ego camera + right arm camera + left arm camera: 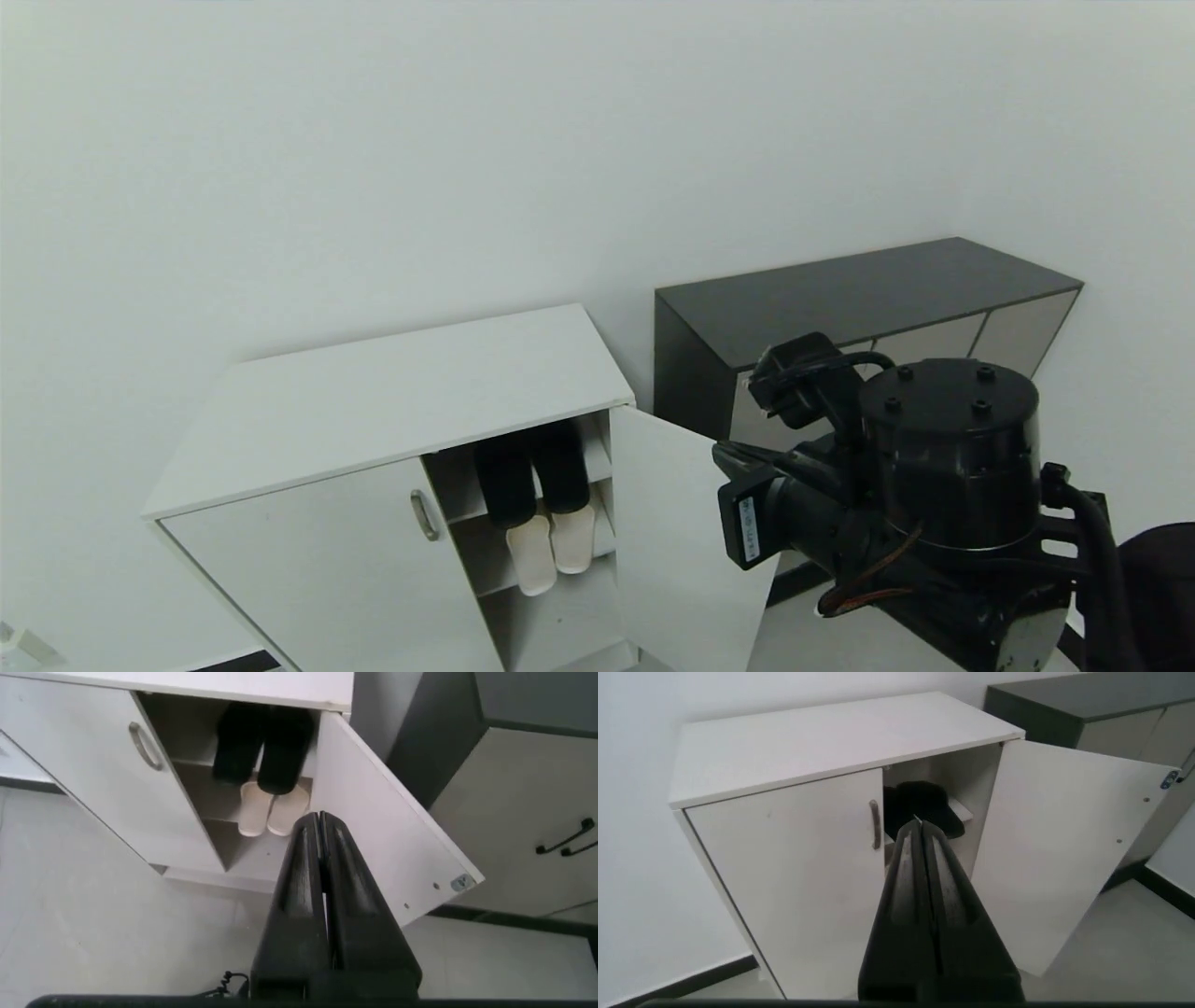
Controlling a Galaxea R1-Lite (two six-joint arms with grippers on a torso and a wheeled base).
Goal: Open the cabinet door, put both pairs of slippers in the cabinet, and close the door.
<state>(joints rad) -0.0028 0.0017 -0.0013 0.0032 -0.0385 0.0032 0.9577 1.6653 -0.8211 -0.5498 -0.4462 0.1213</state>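
**Head view.** A white cabinet (pixel 401 392) is seen standing against a pale wall (pixel 467 140). Its left door (pixel 327 579) is shut, with a metal handle (pixel 425 515) at the inner edge. Its right door (pixel 681 541) is swung wide open toward the camera. Inside the open half, the black slippers (pixel 532 476) are laid side by side on the upper shelf. The white slippers (pixel 553 551) are laid side by side on the shelf below, their ends jutting past the shelf edge. A dark sideboard (pixel 859 289) is placed against the wall just beside the cabinet, on the robot's right. The right arm (pixel 943 467) is seen in front of the sideboard, near the outer edge of the open door.

**Left wrist view.** The left end effector (pixel 918 826) is seen closed, its fingers pressed together with nothing between them. It is held in front of the cabinet, apart from it and in line with the gap between the two doors. Part of the black pair is visible in the opening. Pale floor (pixel 1120 943) is seen beneath the open door.

**Right wrist view.** The right end effector (pixel 320 821) is likewise closed and empty. It is held above the floor, facing the open compartment and close to the inner face of the open door. Whether it touches the door cannot be told. Both pairs are seen on their shelves, black above white.
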